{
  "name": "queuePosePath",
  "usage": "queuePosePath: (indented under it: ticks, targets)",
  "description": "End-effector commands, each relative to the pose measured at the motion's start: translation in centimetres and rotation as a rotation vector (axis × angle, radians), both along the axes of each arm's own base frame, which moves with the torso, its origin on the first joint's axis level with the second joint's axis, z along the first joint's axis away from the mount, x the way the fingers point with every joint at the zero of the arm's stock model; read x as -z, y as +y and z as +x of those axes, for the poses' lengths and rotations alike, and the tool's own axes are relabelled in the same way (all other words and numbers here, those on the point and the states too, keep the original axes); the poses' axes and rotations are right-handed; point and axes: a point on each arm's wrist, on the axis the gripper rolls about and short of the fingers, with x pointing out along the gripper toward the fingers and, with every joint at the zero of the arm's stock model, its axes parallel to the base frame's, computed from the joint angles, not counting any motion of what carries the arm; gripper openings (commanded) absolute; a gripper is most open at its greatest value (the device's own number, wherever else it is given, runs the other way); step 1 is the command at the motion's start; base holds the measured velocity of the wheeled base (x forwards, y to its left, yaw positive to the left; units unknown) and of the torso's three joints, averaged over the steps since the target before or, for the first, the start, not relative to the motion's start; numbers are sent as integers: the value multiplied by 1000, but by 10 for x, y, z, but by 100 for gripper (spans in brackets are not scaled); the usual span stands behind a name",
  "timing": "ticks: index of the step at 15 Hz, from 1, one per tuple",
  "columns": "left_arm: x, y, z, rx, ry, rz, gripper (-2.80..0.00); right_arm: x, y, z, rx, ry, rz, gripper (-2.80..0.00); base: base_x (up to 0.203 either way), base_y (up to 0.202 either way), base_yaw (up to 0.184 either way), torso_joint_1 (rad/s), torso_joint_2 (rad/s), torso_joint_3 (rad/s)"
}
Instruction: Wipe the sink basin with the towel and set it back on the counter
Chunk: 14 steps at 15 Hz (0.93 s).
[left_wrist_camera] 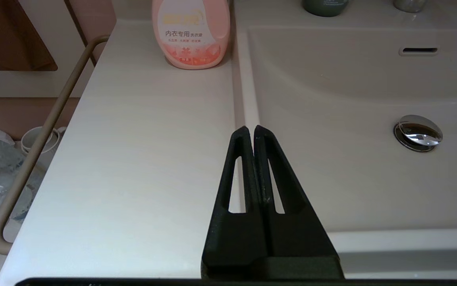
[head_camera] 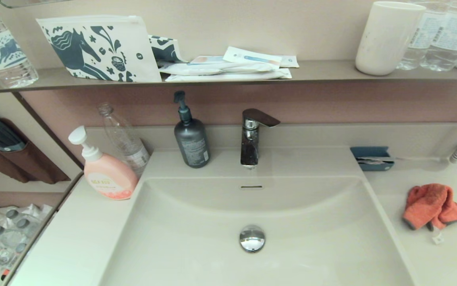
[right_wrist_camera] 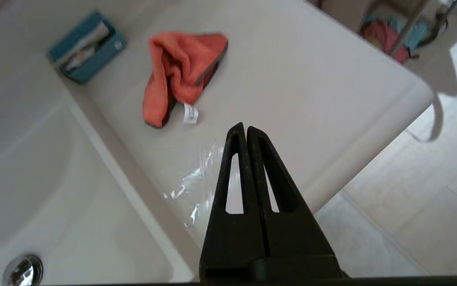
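The orange-red towel (head_camera: 431,205) lies crumpled on the counter (head_camera: 446,254) right of the sink basin (head_camera: 196,238), its white tag toward the front. In the right wrist view the towel (right_wrist_camera: 180,73) lies ahead of my right gripper (right_wrist_camera: 245,128), which is shut and empty above the counter (right_wrist_camera: 292,99) near its front edge. My left gripper (left_wrist_camera: 250,129) is shut and empty, held over the rim between the left counter (left_wrist_camera: 141,151) and the basin (left_wrist_camera: 351,171). The chrome drain plug (head_camera: 252,238) sits mid-basin. Neither gripper shows in the head view.
A pink pump bottle (head_camera: 105,172), a clear bottle (head_camera: 125,139) and a dark soap dispenser (head_camera: 191,137) stand at the back left. The faucet (head_camera: 252,135) stands behind the basin, a blue holder (head_camera: 372,157) behind the towel. A thin clear film (right_wrist_camera: 196,182) lies on the right counter.
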Motion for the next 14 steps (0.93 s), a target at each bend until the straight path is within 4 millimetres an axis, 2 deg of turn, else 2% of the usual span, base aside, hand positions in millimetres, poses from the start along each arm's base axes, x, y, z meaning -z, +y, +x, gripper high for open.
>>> queuePosePath:
  ticks: [1,3,6,7,12,14]
  targets:
    - [0,0,0,0,0,0,-280,18,0,-42,1,-154,-36,-280,0,0,0,0,0,0]
    - [0,0,0,0,0,0,-280,36,2,-50,-85,-189,-67,-280,0,0,0,0,0,0]
    - [0,0,0,0,0,0,-280,71,6,-47,-210,-268,-175,-280,0,0,0,0,0,0]
    - [0,0,0,0,0,0,-280,82,6,-39,-234,-258,-230,-280,0,0,0,0,0,0]
    - [0,0,0,0,0,0,-280,114,8,-10,-325,-324,-336,-280,0,0,0,0,0,0]
    - [0,0,0,0,0,0,-280,127,10,-3,-411,-326,-415,-280,0,0,0,0,0,0]
